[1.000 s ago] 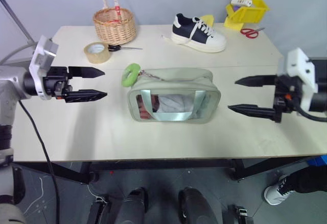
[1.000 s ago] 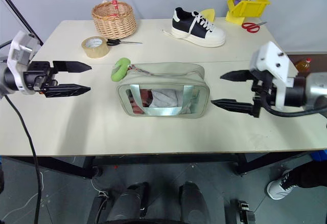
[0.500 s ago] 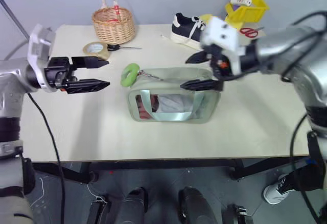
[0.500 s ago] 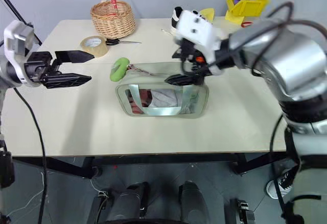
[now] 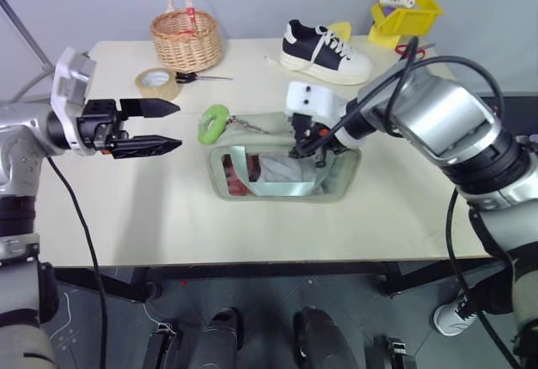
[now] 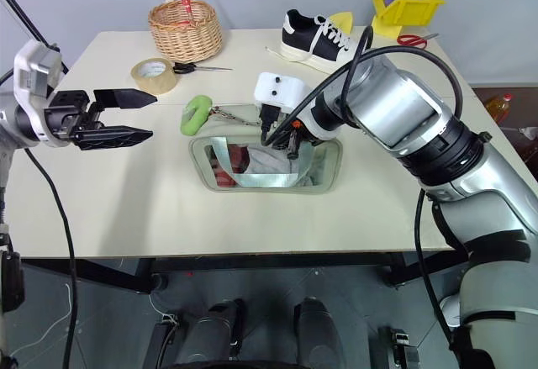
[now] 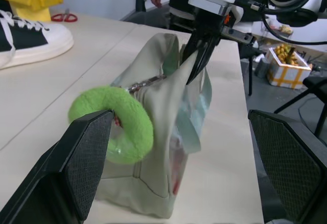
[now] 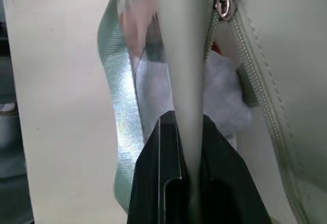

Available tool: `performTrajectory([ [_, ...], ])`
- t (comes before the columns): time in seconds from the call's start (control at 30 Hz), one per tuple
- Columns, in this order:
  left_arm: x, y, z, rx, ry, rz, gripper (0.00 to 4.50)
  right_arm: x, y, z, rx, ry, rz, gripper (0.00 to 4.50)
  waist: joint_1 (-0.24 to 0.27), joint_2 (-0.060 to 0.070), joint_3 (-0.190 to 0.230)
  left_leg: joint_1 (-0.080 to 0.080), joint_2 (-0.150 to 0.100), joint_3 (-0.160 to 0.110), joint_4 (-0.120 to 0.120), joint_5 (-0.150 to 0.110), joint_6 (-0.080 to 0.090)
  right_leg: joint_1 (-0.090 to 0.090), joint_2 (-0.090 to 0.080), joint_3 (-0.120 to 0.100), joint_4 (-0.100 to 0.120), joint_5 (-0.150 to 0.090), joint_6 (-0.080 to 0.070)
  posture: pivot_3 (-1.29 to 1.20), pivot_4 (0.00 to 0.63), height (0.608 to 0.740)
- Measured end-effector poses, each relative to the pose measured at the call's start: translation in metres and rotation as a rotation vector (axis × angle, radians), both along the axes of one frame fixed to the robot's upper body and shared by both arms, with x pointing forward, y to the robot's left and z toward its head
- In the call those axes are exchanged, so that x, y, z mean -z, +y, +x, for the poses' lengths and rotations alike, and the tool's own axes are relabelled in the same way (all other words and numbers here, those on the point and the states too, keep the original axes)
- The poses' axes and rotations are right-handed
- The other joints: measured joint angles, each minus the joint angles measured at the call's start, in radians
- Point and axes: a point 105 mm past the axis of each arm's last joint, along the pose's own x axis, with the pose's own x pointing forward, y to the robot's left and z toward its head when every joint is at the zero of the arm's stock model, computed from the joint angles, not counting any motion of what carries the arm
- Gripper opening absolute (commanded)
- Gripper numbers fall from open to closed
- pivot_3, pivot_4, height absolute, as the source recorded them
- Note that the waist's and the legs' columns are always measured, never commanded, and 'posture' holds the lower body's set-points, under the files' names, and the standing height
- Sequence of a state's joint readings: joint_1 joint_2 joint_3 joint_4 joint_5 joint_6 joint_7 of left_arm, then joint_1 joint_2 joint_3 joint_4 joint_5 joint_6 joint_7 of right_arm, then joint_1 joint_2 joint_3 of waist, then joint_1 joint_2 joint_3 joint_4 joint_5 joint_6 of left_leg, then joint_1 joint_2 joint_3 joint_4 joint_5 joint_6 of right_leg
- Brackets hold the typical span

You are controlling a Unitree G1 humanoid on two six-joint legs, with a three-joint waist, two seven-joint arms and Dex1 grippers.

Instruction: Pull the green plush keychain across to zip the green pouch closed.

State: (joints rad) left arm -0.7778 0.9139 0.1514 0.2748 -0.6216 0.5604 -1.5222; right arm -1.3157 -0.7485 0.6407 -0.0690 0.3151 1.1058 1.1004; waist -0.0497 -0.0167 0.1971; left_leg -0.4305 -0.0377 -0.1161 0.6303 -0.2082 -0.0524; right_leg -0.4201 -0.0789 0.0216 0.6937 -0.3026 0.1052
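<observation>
The green pouch (image 5: 277,186) lies mid-table, its clear window tipped up toward me. At its left end the green plush keychain (image 5: 214,123) hangs on a thin chain (image 5: 248,123) from the zip. My right gripper (image 5: 307,152) points down onto the pouch's top and is shut on the pouch's upper fabric edge (image 8: 191,55) beside the zipper teeth. My left gripper (image 5: 179,125) hovers open a little to the left of the keychain (image 7: 115,129), pointing at it and apart from it. The left wrist view looks along the pouch (image 7: 163,147) to the right gripper (image 7: 199,63).
At the back of the table stand a wicker basket (image 5: 188,39), a tan tape roll (image 5: 158,86), black scissors (image 5: 197,77), a black-and-white shoe (image 5: 324,52), a yellow bin (image 5: 405,18) and red scissors (image 5: 409,50). The table's front edge (image 5: 277,260) is near.
My right arm swung in from the right onto the pouch and shut on its top edge. The pouch stayed in place. The left gripper stayed put.
</observation>
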Motion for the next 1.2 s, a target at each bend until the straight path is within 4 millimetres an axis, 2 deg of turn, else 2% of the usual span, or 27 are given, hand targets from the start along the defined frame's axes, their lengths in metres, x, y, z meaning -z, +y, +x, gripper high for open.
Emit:
performTrajectory([
  [0.17, 0.000, 0.000, 0.000, 0.000, -0.001, 0.001, 4.50, -0.008, 0.018, -0.005, -0.047, -0.015, 0.032, 0.02, -0.005, 0.000, 0.000, -0.001, 0.000, 0.000, 0.000, 0.000, -0.001, -0.004, 0.000, 0.001, 0.004, 0.000, 0.000, 0.00, 0.150, 0.695],
  [0.3, 0.000, -0.001, 0.000, 0.002, -0.001, 0.005, 4.50, -0.006, 0.029, -0.015, -0.099, -0.029, 0.028, 0.02, -0.007, 0.000, 0.000, -0.002, 0.000, 0.000, 0.000, 0.000, -0.001, -0.004, 0.000, 0.001, 0.004, 0.000, 0.000, 0.00, 0.150, 0.695],
  [0.4, 0.001, -0.001, 0.000, 0.002, 0.002, 0.009, 4.50, 0.004, 0.031, -0.022, -0.126, -0.013, 0.021, 0.02, -0.007, 0.000, 0.000, -0.002, 0.000, 0.000, 0.001, 0.000, -0.001, -0.004, 0.000, 0.001, 0.004, 0.000, 0.000, 0.00, 0.150, 0.695],
  [0.7, 0.005, 0.000, 0.001, 0.006, 0.014, 0.027, 4.50, 0.009, 0.039, -0.026, -0.127, -0.009, 0.030, 0.02, -0.017, 0.000, 0.000, -0.002, 0.000, 0.000, 0.001, 0.001, -0.001, -0.005, 0.000, 0.001, 0.006, 0.000, 0.000, 0.00, 0.150, 0.695],
  [0.83, 0.005, -0.001, 0.001, 0.007, 0.012, 0.028, 4.50, 0.010, 0.040, -0.027, -0.135, -0.026, 0.033, 1.55, -0.020, 0.000, 0.000, -0.002, 0.000, 0.000, 0.001, 0.001, -0.001, -0.005, 0.000, 0.001, 0.006, 0.000, 0.000, 0.00, 0.150, 0.695],
  [0.87, 0.005, -0.001, 0.001, 0.007, 0.012, 0.028, 4.50, 0.010, 0.040, -0.027, -0.134, -0.027, 0.033, 2.18, -0.020, 0.000, 0.000, -0.002, 0.000, 0.000, 0.001, 0.001, -0.001, -0.005, 0.000, 0.001, 0.006, 0.000, 0.000, 0.00, 0.150, 0.695],
  [1.0, 0.005, -0.001, 0.001, 0.009, 0.012, 0.029, 4.50, 0.002, 0.037, -0.027, -0.113, -0.017, 0.071, 4.14, -0.019, 0.000, 0.000, -0.002, 0.000, 0.000, 0.001, 0.001, -0.001, -0.005, 0.000, 0.001, 0.006, 0.000, 0.000, 0.00, 0.150, 0.695],
  [1.03, 0.005, -0.001, 0.000, 0.009, 0.011, 0.029, 4.50, -0.003, 0.035, -0.026, -0.104, -0.020, 0.083, 4.37, -0.019, 0.000, 0.000, -0.002, 0.000, 0.000, 0.001, 0.001, -0.001, -0.005, 0.000, 0.001, 0.006, 0.000, 0.000, 0.00, 0.150, 0.695],
  [1.2, 0.006, 0.001, 0.002, 0.003, 0.009, 0.032, 4.50, -0.037, 0.009, -0.026, -0.046, -0.090, 0.116, 4.37, -0.015, 0.000, 0.000, -0.002, 0.000, 0.000, 0.001, 0.001, -0.001, -0.005, 0.000, 0.001, 0.006, 0.000, 0.000, 0.00, 0.150, 0.695],
])
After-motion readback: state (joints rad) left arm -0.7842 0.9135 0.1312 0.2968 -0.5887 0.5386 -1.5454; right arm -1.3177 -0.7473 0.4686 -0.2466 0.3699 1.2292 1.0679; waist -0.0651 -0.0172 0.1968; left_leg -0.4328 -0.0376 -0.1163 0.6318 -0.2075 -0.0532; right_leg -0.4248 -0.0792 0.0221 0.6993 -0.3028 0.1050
